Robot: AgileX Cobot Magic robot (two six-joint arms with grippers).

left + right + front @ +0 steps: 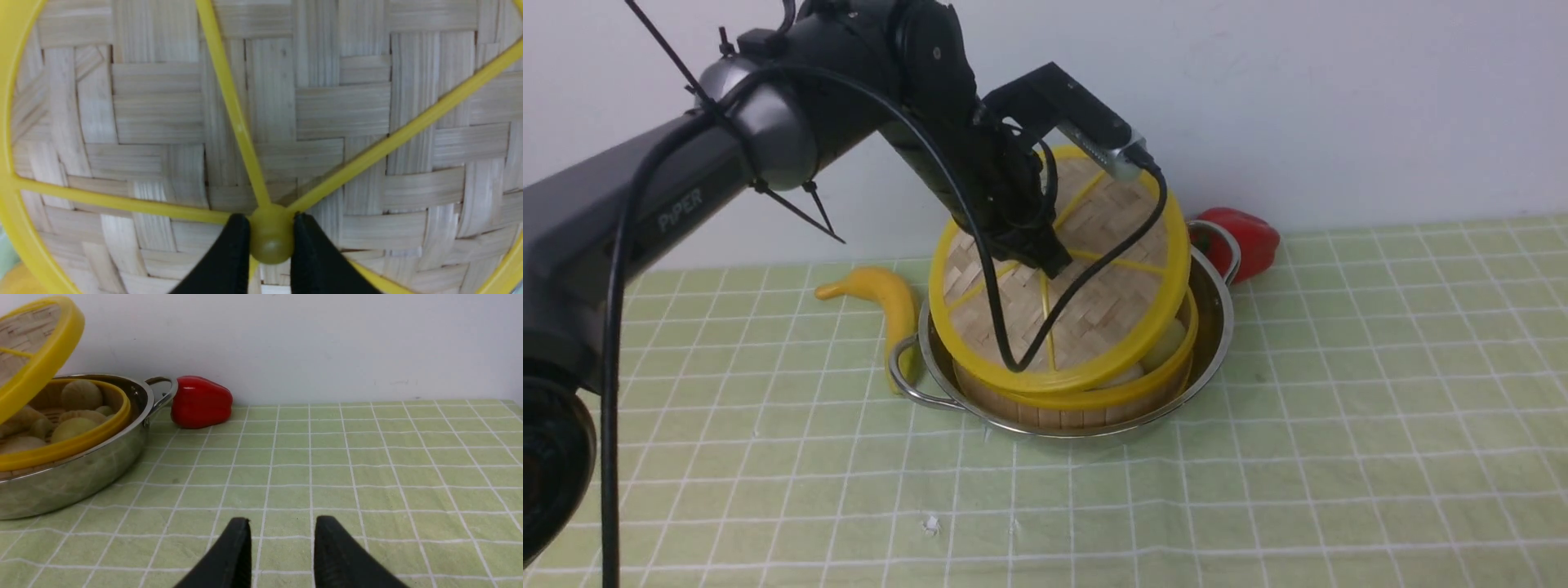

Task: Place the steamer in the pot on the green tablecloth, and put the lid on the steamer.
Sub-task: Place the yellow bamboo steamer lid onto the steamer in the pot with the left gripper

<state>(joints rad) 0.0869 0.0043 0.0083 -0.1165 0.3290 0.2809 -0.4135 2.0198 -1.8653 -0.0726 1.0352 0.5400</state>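
Lid [1107, 318] hangs tilted over the steamer [1111, 396]
We pinch its knob [269, 247] in our left gripper [270, 218] — six-o'clock edge lowest, probably to seat first; right gripper [282, 522] gapes, empty.

A robot lab set dressed as a kitchen. A plain white wall [327, 343] backs a green gridded cloth [1339, 408] spread flat. A black arm [629, 212] lettered PiPER, its cable [608, 490] strapped on with zip ties, reaches over a steel pot [73, 482]. A glossy, toy-like pepper [1245, 237] and banana [890, 302] lie beside the pot on the cloth.
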